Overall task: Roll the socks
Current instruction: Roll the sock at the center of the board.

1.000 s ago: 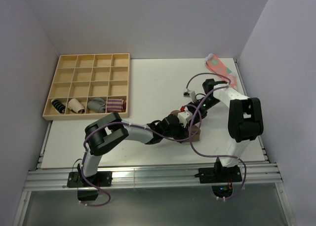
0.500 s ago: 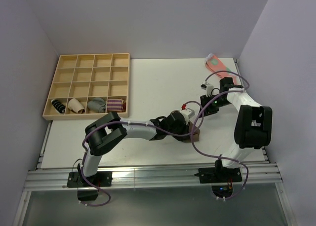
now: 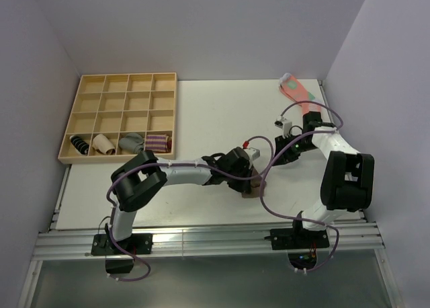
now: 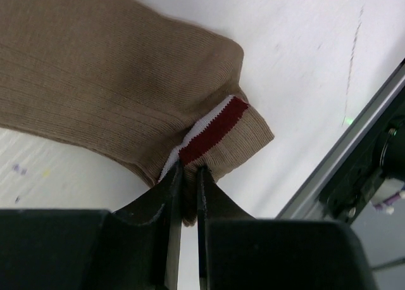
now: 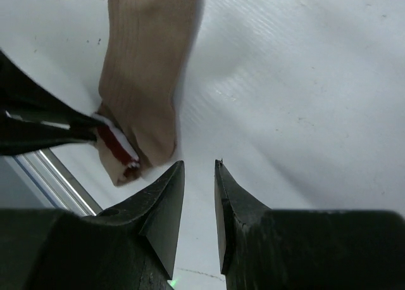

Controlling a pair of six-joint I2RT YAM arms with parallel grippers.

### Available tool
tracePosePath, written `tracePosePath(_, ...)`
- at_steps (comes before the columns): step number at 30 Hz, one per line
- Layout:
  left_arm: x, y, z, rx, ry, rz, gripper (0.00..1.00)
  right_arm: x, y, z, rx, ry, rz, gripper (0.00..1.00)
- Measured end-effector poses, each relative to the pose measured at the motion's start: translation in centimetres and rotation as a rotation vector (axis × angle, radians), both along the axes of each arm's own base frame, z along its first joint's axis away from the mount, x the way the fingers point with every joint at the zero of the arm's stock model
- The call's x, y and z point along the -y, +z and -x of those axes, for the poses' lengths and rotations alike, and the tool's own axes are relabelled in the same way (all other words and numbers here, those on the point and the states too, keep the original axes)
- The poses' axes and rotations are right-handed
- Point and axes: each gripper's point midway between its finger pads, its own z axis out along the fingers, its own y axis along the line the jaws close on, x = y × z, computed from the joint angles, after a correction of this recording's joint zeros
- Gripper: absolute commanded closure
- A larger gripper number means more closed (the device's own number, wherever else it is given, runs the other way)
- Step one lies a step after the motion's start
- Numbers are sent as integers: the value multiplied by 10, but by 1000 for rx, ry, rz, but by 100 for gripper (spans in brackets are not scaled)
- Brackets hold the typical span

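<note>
The tan-brown knit sock with a red-and-white striped cuff (image 4: 114,81) has shifted slightly leftward near the white table's (image 3: 215,113) front edge, its cuff pinched by the left gripper (image 4: 188,176). The right gripper (image 5: 199,170) has backed away, its jaws narrowly apart and empty. With only that thin hold, the cuff may slip free or the sock may drag instead of rolling.

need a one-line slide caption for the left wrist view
Left gripper pinches the red-and-white striped cuff of the tan sock lying on the white table.
</note>
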Motion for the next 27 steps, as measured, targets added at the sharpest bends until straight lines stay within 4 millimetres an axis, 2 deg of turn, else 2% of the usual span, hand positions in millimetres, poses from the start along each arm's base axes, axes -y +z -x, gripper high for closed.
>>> tracePosePath(5, -21, -1, 5, -89, 0, -44, 100, -7, 3, 11, 35, 108, -38, 67)
tracePosePath(10, -30, -1, 11, -191, 0, -46, 100, -13, 11, 23, 96, 232, -75, 66)
tracePosePath(15, -30, -1, 18, -304, -14, -42, 100, -23, 12, 39, 131, 350, -90, 66)
tracePosePath(18, -26, -2, 21, -367, -26, -40, 100, -33, 12, 56, 167, 428, -77, 65)
tracePosePath(21, -24, -2, 24, -414, -40, -39, 100, -45, 14, 78, 225, 521, -42, 63)
tracePosePath(27, -25, -3, 24, -480, -45, -30, 100, -62, 13, 101, 341, 669, 18, 57)
